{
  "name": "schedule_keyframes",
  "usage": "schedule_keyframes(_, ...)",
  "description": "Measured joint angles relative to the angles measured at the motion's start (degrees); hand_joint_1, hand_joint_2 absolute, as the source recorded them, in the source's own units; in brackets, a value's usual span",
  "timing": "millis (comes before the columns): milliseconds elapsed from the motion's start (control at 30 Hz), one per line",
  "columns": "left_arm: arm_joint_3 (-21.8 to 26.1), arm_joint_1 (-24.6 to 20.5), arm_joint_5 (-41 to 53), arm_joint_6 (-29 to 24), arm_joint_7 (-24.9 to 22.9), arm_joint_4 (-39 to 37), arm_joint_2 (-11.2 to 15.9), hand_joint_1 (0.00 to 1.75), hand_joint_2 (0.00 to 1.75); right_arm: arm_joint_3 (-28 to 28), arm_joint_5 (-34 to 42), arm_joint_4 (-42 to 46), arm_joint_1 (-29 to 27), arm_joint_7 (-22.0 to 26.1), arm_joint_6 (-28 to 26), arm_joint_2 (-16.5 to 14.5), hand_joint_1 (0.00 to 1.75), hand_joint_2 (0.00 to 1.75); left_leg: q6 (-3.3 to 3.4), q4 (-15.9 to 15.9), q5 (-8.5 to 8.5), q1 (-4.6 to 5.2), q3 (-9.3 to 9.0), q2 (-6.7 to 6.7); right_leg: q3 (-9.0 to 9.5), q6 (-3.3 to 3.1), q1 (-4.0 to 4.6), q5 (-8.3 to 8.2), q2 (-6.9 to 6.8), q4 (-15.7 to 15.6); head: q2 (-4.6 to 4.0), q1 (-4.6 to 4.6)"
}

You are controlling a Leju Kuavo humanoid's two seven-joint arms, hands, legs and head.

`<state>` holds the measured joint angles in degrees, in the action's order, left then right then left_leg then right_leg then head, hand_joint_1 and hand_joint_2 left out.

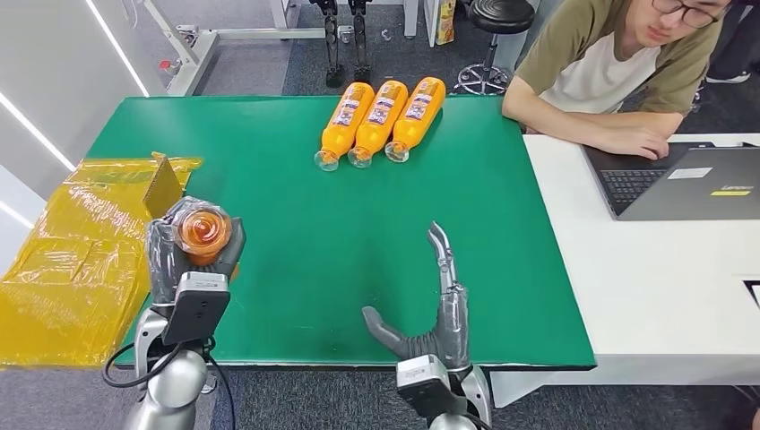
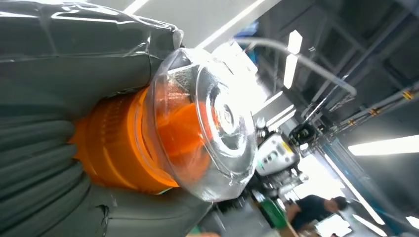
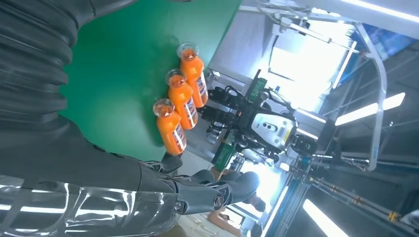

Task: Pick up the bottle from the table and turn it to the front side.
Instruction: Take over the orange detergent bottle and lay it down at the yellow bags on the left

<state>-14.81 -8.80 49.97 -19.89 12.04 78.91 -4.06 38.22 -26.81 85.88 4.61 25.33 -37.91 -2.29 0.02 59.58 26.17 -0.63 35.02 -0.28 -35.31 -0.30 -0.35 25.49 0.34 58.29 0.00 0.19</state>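
One orange plastic bottle with a clear ribbed cap [image 1: 202, 231] sits gripped upright in the left hand [image 1: 190, 255] at the green bench [image 1: 296, 224] edge; right hand [image 1: 435, 309] hovers empty, fingers spread; three matching bottles [image 1: 381, 121] lie beyond.

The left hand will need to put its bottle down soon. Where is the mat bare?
Bare mat lies between the left hand with its bottle and the right hand, and on up to the three bottles. The far edge is crowded there; yellow bags cover the left side.
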Motion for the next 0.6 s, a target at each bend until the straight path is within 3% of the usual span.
schedule_keyframes(100, 0.1, -3.4, 7.4, 0.2, -1.7, -2.2, 5.6, 1.59, 1.75, 0.0, 1.1, 1.8, -0.5, 0.4, 0.8, -0.2, 0.0, 1.75, -0.05, 0.0, -0.04, 0.0, -0.02, -0.01, -0.01, -0.03, 0.0, -0.02, 0.0, 0.0, 0.0, 0.0)
schedule_keyframes(233, -1.1, -10.2, 15.6, 1.3, -0.8, -9.3, 14.4, 1.75, 1.75, 0.0, 1.3, 3.6, -0.9, 0.2, 3.2, -0.3, 0.0, 1.75, -0.18, 0.0, -0.13, -0.01, -0.06, 0.09, -0.06, -0.18, 0.01, -0.12, 0.1, 0.1, 0.0, -0.01)
schedule_keyframes(367, -3.5, -16.1, 19.2, 5.7, 2.9, -16.8, 21.0, 1.75, 1.75, 0.0, 1.6, 4.5, -1.5, 0.7, 4.7, -0.3, 0.0, 1.75, -0.23, 0.0, -0.16, -0.01, -0.07, 0.2, -0.12, -0.25, 0.02, -0.16, 0.21, 0.1, 0.0, 0.01)
schedule_keyframes(467, -7.3, -21.4, 20.6, 9.8, 8.2, -25.8, 25.0, 1.75, 1.75, -0.1, 2.1, 5.0, -2.4, 1.3, 6.2, -0.5, 0.0, 1.75, -0.25, 0.0, -0.17, -0.02, -0.08, 0.28, -0.15, -0.28, 0.02, -0.19, 0.3, 0.1, 0.0, 0.02)
schedule_keyframes(600, -11.7, -27.2, 22.2, 11.9, 9.0, -37.3, 27.4, 1.75, 1.75, -0.1, 2.1, 5.3, -3.2, 1.5, 7.6, -1.0, 0.0, 1.75, -0.25, 0.0, -0.17, -0.02, -0.08, 0.45, -0.21, -0.33, 0.02, -0.22, 0.49, 0.2, 0.0, 0.02)
